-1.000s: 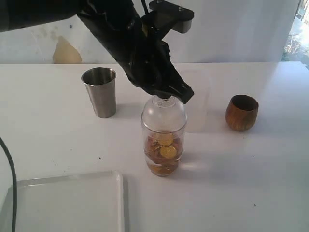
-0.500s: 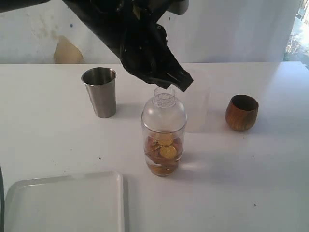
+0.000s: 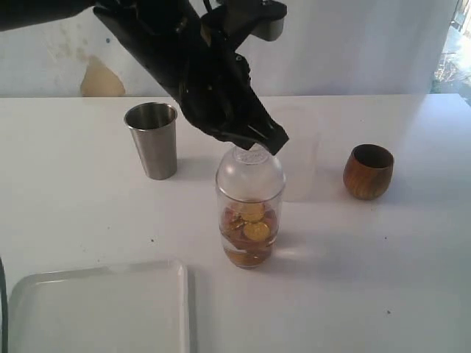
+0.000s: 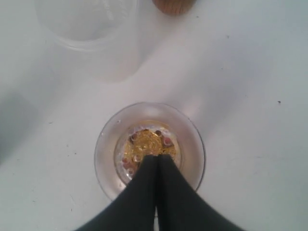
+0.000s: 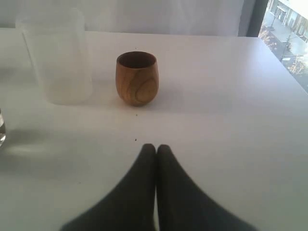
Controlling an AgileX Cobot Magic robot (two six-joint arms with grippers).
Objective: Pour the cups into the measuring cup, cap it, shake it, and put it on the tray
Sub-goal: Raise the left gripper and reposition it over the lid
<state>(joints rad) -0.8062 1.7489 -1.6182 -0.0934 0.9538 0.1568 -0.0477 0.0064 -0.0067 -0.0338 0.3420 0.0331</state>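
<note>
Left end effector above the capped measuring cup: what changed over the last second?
The shut left end effector lifted off the strainer neck of the cap, then dropped back down to it; nothing was gripped or released. The measuring cup, steel tumbler, wooden cup and tray stayed put.

The left end effector (image 3: 259, 142) closes off the top of the measuring cup (image 3: 250, 228), the frosted cup (image 3: 303, 165) crowds it behind-right, and bare desk (image 3: 368, 279) lies open front right.

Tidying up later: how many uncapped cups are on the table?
3. Tapered brushed-steel tumbler, left; frosted translucent plastic cup, behind and right of the capped clear measuring cup; rounded brown wooden cup, right. The black arm could hide another.
</note>
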